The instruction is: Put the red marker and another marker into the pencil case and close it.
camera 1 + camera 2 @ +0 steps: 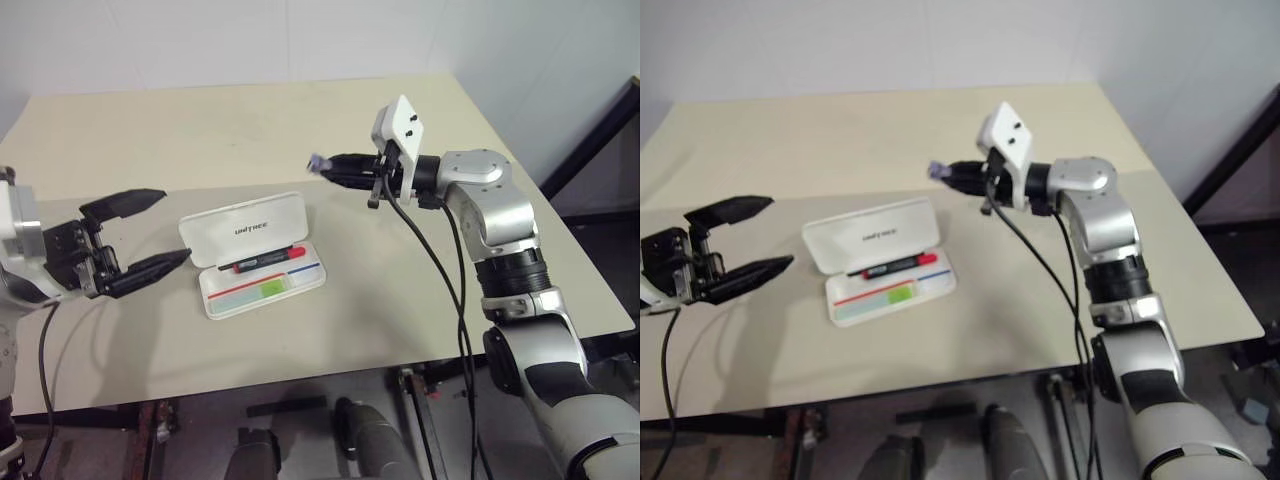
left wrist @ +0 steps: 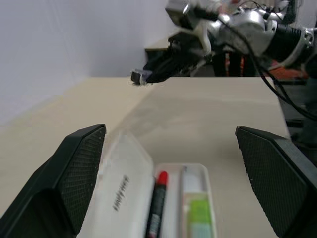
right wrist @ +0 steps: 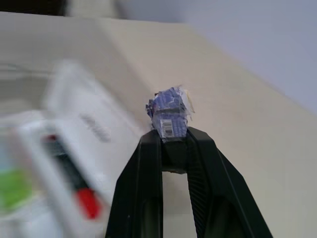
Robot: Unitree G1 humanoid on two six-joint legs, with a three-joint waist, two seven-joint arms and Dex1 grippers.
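Only one marker is already in the pencil case (image 1: 252, 254): the red marker (image 1: 262, 263) lies along the tray next to the raised lid, and the light-green sticky tabs sit in the tray nearer you. What's left is putting in the object from your right gripper and closing it. Your left gripper (image 1: 140, 235) hangs released, fingers spread wide, just beside the case's left end. Your right gripper (image 1: 335, 168) is held above the table (image 1: 400, 290), beyond the case, clenched on a small bluish-purple object (image 3: 169, 112). Judging from this, you next need to place that object into the tray without sliding the case.
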